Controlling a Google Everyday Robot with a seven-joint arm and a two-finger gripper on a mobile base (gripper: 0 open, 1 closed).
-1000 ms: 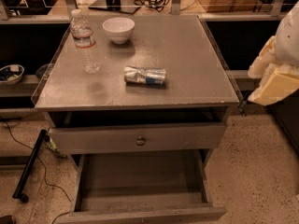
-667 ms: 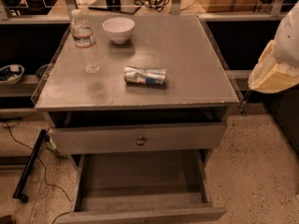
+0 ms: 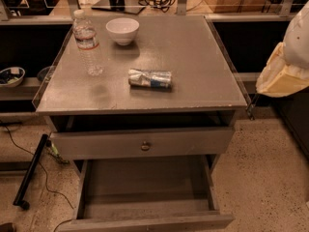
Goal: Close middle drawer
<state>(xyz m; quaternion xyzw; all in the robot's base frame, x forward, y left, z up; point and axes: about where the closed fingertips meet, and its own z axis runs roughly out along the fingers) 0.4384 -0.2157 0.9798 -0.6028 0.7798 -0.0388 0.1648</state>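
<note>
Middle drawer (image 3: 145, 192): pulled far out, floor bare.
Gripper (image 3: 282, 71): right of counter (image 3: 193, 52), well apart from drawer; open or shut, cannot tell.
Progress: none; whole push remains.

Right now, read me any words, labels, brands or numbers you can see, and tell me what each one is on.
Water bottle label: too blurred to read.
Can lying on the cabinet top: print too blurred to read.
Middle drawer, open: no text.
Gripper: out of view; only the arm shows at the right edge.
</note>
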